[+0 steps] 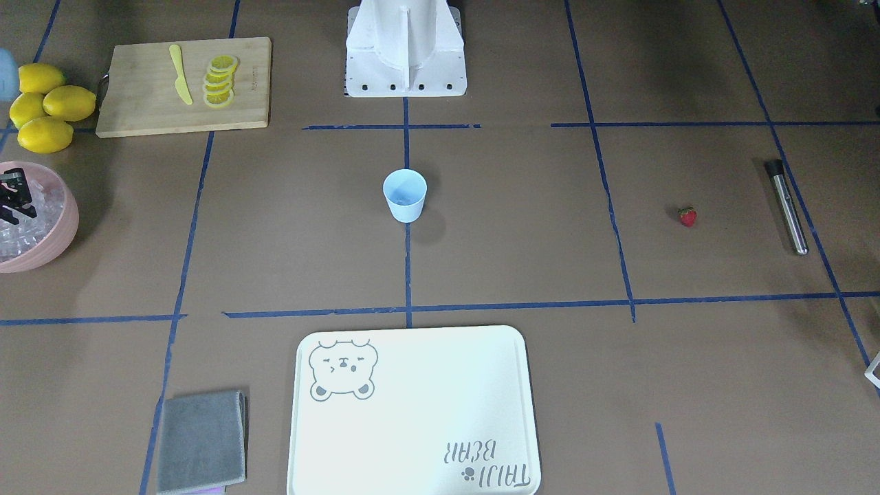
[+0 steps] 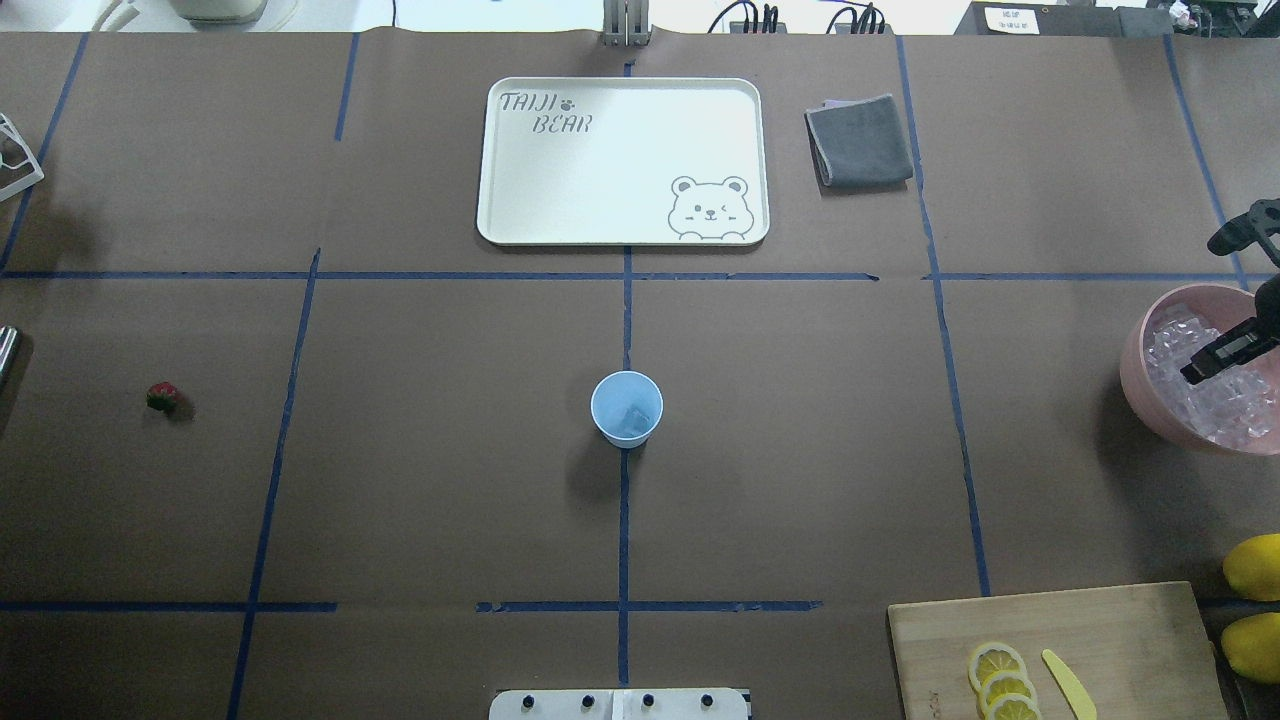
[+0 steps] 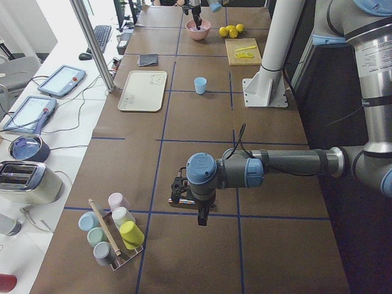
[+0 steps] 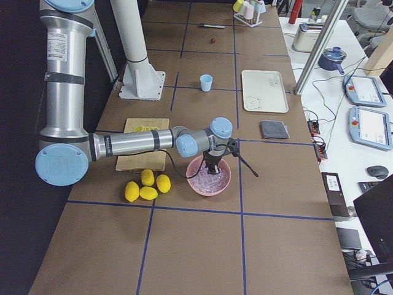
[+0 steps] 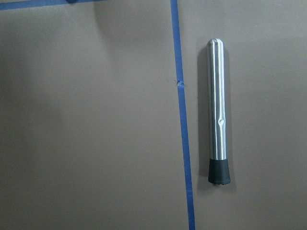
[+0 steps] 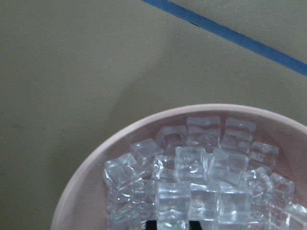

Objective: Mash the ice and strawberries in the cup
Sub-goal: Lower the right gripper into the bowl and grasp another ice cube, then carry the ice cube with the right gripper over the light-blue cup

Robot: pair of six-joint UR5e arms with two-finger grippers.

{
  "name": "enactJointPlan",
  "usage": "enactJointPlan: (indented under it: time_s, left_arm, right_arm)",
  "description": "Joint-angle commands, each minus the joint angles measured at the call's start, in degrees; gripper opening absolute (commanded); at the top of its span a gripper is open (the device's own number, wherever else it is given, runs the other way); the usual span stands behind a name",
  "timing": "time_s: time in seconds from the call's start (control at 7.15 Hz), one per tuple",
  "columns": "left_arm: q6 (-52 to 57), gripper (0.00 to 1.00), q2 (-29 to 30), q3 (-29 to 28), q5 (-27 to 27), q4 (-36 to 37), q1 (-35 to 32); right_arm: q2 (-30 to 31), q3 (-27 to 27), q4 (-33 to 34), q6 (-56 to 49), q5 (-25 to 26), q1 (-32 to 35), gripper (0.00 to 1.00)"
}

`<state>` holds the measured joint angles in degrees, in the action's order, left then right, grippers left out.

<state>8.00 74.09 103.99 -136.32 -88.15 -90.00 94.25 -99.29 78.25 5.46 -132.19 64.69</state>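
The light-blue cup (image 1: 405,196) stands upright at the table's middle, with one ice cube (image 2: 634,417) inside. The pink bowl (image 1: 69,220) holds several ice cubes (image 6: 192,163). My right gripper (image 6: 171,224) is down in the bowl. Its fingertips (image 6: 152,224) stand close on either side of one cube, shut on it. It also shows in the overhead view (image 2: 1228,355). The strawberry (image 1: 687,216) lies alone on the table, far from both grippers. My left gripper (image 3: 179,192) hovers over a steel muddler (image 5: 218,115). It is open.
A wooden cutting board (image 1: 137,103) carries lemon slices (image 1: 220,81) and a yellow knife (image 1: 181,74). Whole lemons (image 1: 48,103) lie next to the bowl. A white tray (image 1: 412,412) and a grey cloth (image 1: 201,440) lie across from the robot base (image 1: 405,48). A rack of cups (image 3: 113,236) stands past the muddler.
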Motion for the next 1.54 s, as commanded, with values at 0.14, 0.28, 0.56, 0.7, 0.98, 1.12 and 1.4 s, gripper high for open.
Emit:
enactJointPlan:
  time_s: [0.14, 0.28, 0.56, 0.7, 0.98, 1.12, 1.4]
  left_arm:
    - [0.0, 1.0, 0.0, -0.01, 0.0, 0.0, 0.0]
    - [0.0, 1.0, 0.0, -0.01, 0.0, 0.0, 0.0]
    - [0.0, 1.0, 0.0, 0.08, 0.0, 0.0, 0.0]
    - [0.0, 1.0, 0.0, 0.08, 0.0, 0.0, 0.0]
    - [0.0, 1.0, 0.0, 0.08, 0.0, 0.0, 0.0]
    - [0.0, 1.0, 0.0, 0.08, 0.0, 0.0, 0.0]
    - [0.0, 1.0, 0.0, 0.08, 0.0, 0.0, 0.0]
  right_arm:
    - [-1.95, -6.14, 6.6, 0.25, 0.0, 0.44, 0.03]
    - [-6.66, -9.92, 14.84, 1.38, 0.0, 0.96, 0.03]
    - [-11.34, -15.38, 17.47, 21.68, 1.14, -3.39, 0.03]
    - [-16.06, -15.41, 17.55, 28.83, 2.71, -7.86, 0.03]
    - [-26.61, -14.8, 17.82, 49.98, 12.34, -20.94, 0.05]
    - [-30.49, -13.84, 18.08, 57.92, 18.05, -26.31, 0.05]
    - [-38.22, -10.68, 18.17, 71.9, 27.03, -35.55, 0.05]
